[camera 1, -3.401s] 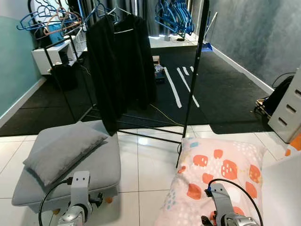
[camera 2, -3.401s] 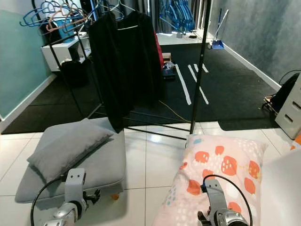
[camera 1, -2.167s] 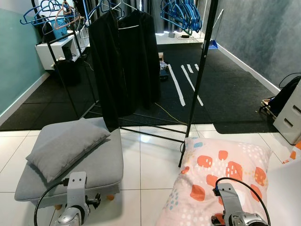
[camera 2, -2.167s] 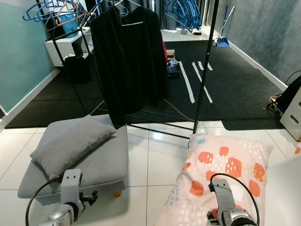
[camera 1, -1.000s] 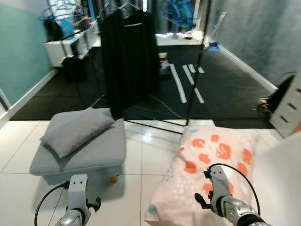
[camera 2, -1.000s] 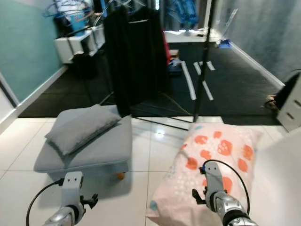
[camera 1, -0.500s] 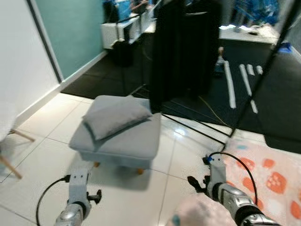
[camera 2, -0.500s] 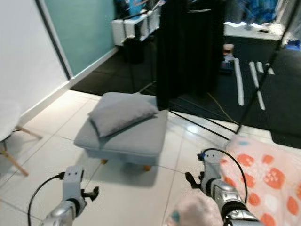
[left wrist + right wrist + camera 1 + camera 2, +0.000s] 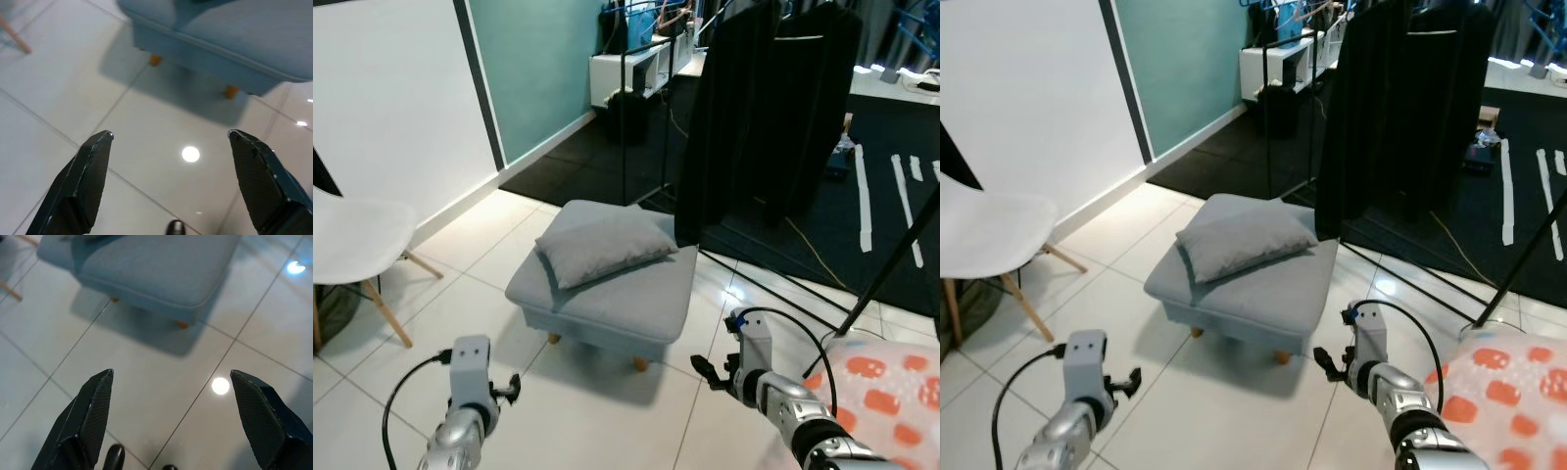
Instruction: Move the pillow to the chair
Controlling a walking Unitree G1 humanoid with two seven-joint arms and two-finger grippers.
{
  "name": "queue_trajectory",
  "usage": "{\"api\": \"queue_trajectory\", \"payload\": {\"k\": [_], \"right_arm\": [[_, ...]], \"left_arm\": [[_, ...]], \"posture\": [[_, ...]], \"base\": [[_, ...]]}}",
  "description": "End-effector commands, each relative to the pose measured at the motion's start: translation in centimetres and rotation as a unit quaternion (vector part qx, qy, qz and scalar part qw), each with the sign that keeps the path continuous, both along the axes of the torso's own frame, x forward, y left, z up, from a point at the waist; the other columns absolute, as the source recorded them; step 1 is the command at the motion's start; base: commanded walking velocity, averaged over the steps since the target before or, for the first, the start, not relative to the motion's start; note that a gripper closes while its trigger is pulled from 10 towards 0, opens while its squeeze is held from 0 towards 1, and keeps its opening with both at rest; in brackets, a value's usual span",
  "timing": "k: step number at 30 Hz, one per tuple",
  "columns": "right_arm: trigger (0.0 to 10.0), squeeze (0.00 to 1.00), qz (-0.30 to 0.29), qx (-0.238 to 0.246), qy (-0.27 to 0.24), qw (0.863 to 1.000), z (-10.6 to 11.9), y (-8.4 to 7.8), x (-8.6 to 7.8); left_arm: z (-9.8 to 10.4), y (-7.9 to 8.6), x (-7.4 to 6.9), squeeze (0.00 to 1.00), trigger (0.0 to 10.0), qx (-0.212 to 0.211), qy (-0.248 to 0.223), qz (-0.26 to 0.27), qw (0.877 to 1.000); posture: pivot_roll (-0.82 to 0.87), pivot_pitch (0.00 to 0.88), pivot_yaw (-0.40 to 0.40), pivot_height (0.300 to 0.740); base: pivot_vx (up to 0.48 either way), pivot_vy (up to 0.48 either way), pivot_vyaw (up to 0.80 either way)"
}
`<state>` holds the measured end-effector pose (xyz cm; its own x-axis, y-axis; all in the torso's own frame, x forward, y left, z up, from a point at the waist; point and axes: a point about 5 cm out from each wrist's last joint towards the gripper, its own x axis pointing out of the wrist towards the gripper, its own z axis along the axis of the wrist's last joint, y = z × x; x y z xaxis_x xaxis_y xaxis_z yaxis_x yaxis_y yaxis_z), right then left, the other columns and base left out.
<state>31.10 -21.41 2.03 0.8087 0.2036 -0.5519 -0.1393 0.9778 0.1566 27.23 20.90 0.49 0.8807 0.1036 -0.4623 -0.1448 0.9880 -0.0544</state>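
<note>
At twelve o'clock ahead of you, the grey pillow (image 9: 605, 247) lies flat atop the footstool (image 9: 607, 294), ungripped. Both the left gripper (image 9: 171, 183) and right gripper (image 9: 173, 418) hang spread wide and empty over tile. Your white chair (image 9: 357, 235) waits at nine o'clock.

Two silver metal forearms enter the head camera views from the lower edge, at about 7 and 5 o'clock. The left arm (image 9: 460, 436) ends in a boxy grey wrist block (image 9: 470, 357) with small round marks, possibly screws, on top. A thin black cable (image 9: 396, 397) loops from it. The right arm (image 9: 793, 416) carries a similar block and a wider black cable loop (image 9: 803, 343). Each wrist view shows two long, black, wedge-shaped fingers (image 9: 80, 183) with a finely textured surface (image 9: 261, 416).
</note>
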Motion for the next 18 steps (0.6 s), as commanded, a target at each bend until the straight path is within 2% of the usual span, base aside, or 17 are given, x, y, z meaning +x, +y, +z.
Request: {"api": "queue_trajectory", "payload": {"k": [1, 7, 12, 15, 18], "right_arm": [[10.0, 0.00, -0.010, 0.005, 0.001, 1.000, -0.1, -0.1, -0.1], [10.0, 0.00, -0.017, 0.010, -0.004, 1.000, 0.1, -0.2, 0.1], [10.0, 0.00, -0.021, 0.041, -0.023, 0.999, 0.8, 0.0, 0.6], [10.0, 0.00, -0.021, 0.041, -0.023, 0.999, 0.8, 0.0, 0.6], [10.0, 0.00, -0.012, 0.066, -0.040, 0.997, 1.4, 0.4, 1.1]], "left_arm": [[0.4, 0.1, 0.2, 0.00, 10.0, -0.001, -0.008, 0.001, 1.000], [1.1, 0.2, 0.6, 0.00, 10.0, -0.003, -0.022, 0.005, 1.000], [1.4, 0.2, 0.8, 0.00, 10.0, 0.000, -0.032, 0.005, 0.999], [1.4, 0.2, 0.8, 0.00, 10.0, 0.000, -0.032, 0.005, 0.999], [1.7, 0.3, 0.9, 0.00, 10.0, 0.008, -0.035, 0.000, 0.999]], "posture": [[-0.15, 0.013, -0.032, 0.712], [-0.15, 0.016, -0.031, 0.712], [-0.15, 0.019, -0.032, 0.712], [-0.15, 0.019, -0.032, 0.712], [-0.15, 0.019, -0.030, 0.712]], "base": [[0.000, 0.000, 0.00], [0.000, 0.000, 0.00], [0.000, 0.000, 0.00], [0.000, 0.000, 0.00], [0.107, 0.000, 0.00]]}}
